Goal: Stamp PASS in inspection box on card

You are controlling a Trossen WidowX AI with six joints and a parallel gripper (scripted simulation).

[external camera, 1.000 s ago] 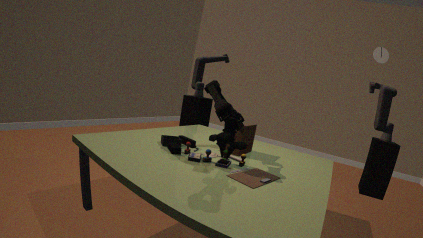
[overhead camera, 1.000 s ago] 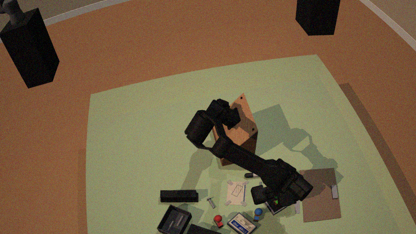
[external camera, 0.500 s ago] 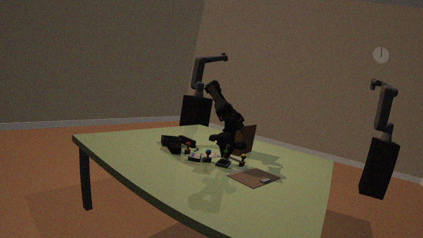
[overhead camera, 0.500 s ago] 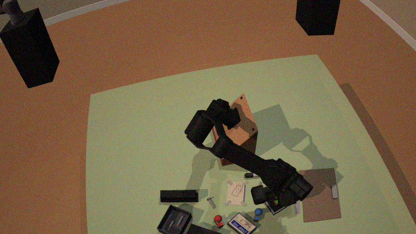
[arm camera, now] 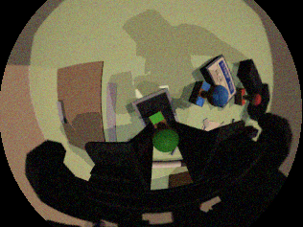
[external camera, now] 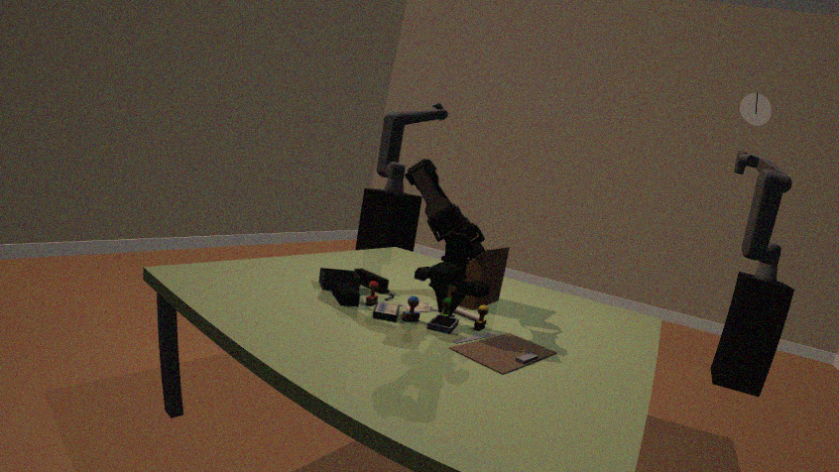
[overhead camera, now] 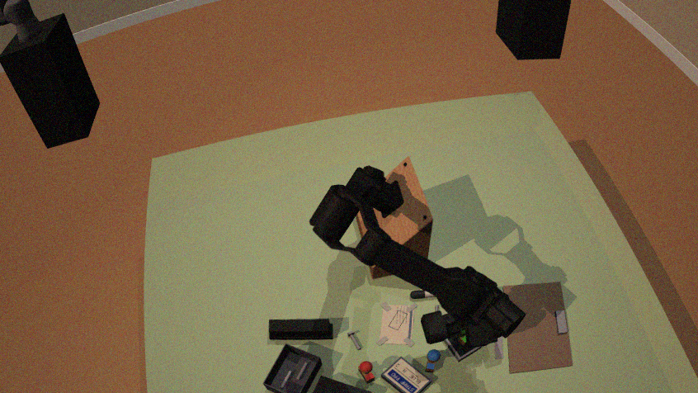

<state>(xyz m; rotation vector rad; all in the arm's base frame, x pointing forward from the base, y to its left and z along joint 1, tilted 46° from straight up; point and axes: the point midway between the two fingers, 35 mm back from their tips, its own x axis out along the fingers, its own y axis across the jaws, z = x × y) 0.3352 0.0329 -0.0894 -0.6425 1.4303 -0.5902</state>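
Observation:
My gripper (arm camera: 160, 124) is shut on the green-knobbed stamp (overhead camera: 463, 336) (external camera: 447, 303) (arm camera: 165, 141), which stands upright between the fingers with a bright green patch on its base. The dark open ink pad (overhead camera: 459, 351) (external camera: 442, 323) (arm camera: 155, 102) lies directly below the stamp or just in front of it. I cannot tell whether the stamp's face touches the pad. The white card (overhead camera: 396, 336) is taped down left of the pad in the top view, with an outlined box and faint marks on it. The stamp's lettering is hidden.
A blue stamp (overhead camera: 432, 357) (arm camera: 219, 96), a red stamp (overhead camera: 365, 367) (arm camera: 256, 99) and a labelled tin (overhead camera: 406, 377) (external camera: 386, 311) stand nearby. A yellow stamp (external camera: 482, 309) is right of the pad in the exterior view. A brown board (overhead camera: 536, 342) and a dark tray (overhead camera: 280, 359) lie farther out.

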